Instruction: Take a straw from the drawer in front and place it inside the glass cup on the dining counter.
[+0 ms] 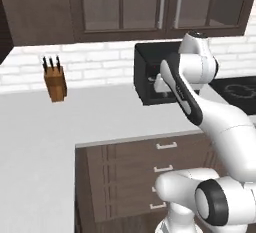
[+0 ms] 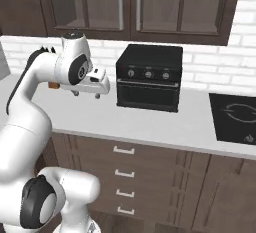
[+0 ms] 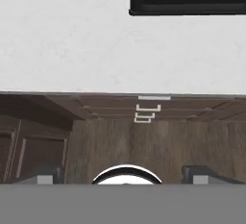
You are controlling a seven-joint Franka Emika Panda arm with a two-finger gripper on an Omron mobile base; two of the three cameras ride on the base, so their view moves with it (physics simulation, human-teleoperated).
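knife block [image 1: 55, 81] on worktop [image 1: 40, 137], left of oven [image 2: 149, 77] | hob [image 2: 235, 118] right — 4 drawers [image 2: 123, 150] below

No readable text, labels or numbers anywhere.

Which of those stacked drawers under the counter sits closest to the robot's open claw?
The top drawer, directly under the worktop. The gripper hangs open above the counter, so the three drawers below it lie farther off. All look shut.
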